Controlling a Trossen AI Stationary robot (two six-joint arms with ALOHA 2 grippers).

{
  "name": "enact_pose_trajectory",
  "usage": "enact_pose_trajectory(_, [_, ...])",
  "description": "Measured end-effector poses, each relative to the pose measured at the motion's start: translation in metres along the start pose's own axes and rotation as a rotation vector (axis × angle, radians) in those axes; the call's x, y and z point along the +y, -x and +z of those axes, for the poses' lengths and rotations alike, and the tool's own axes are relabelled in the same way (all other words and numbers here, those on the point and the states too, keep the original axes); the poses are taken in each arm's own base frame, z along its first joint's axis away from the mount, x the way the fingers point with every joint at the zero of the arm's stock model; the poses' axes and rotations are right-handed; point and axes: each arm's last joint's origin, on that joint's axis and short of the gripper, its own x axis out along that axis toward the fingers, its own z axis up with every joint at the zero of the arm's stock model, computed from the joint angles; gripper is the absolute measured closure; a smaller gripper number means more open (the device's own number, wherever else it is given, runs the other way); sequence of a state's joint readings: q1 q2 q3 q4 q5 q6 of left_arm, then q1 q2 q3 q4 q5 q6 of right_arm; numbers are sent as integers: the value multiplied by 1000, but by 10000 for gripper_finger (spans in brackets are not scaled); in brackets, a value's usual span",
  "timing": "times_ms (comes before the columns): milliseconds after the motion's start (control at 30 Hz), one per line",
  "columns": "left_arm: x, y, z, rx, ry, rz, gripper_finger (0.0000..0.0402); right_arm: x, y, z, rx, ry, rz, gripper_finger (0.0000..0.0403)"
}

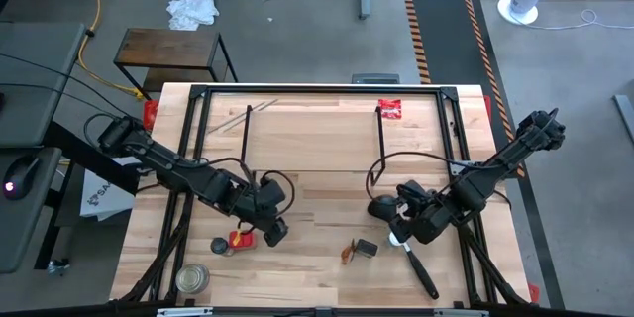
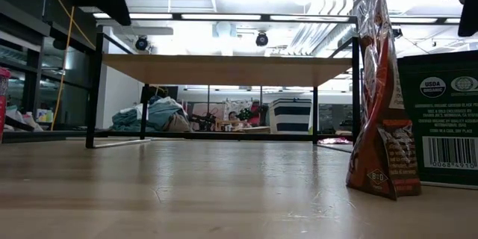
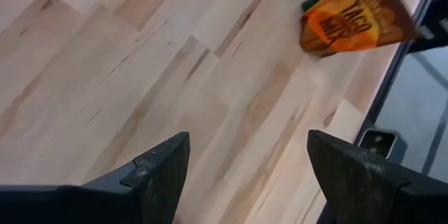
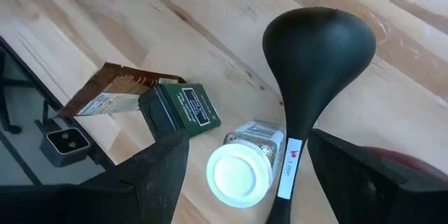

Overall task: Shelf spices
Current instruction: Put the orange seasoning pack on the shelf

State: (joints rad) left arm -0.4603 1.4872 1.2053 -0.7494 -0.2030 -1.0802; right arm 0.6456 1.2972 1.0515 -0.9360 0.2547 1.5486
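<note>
My left gripper (image 1: pixel 269 226) is open above the table, just right of the red square tin (image 1: pixel 238 241) and the dark-lidded jar (image 1: pixel 219 246). In its wrist view the open gripper (image 3: pixel 245 175) has only bare wood between the fingers. My right gripper (image 1: pixel 401 226) is open over the white-capped jar (image 4: pixel 241 171), which lies beside a black spoon's handle (image 4: pixel 290 168). The small dark box (image 4: pixel 182 108) stands next to a brown packet (image 4: pixel 112 91). The shelf (image 2: pixel 224 69) stands at the table's far side. I see no brown bottle.
A black spoon (image 1: pixel 421 267) lies near the table's right near corner. A wider glass jar with a metal lid (image 1: pixel 191 278) stands at the near left. A flat red packet (image 1: pixel 389 109) lies on the table just right of the shelf. The box (image 2: pixel 441 119) and packet (image 2: pixel 377 104) stand close before the low camera.
</note>
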Motion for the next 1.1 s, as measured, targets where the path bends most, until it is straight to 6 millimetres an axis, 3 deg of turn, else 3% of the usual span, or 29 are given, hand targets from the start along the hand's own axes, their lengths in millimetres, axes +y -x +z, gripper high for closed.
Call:
enact_pose_trajectory(300, [-13, -3, 20, -121, 151, -168, 117, 4, 0, -1, 24, -34, 44, 114])
enact_pose_trajectory(600, [-29, -34, 50, -193, 285, -252, 117, 4, 0, -1, 36, -33, 43, 114])
enact_pose_trajectory(867, [-50, -45, 55, -166, 279, -254, 117, 4, 1, -6, 83, -15, 41, 114])
enact_pose_trajectory(1100, [-82, -66, 53, -156, 322, -237, 117, 0, 1, -6, 87, -5, 2, 114])
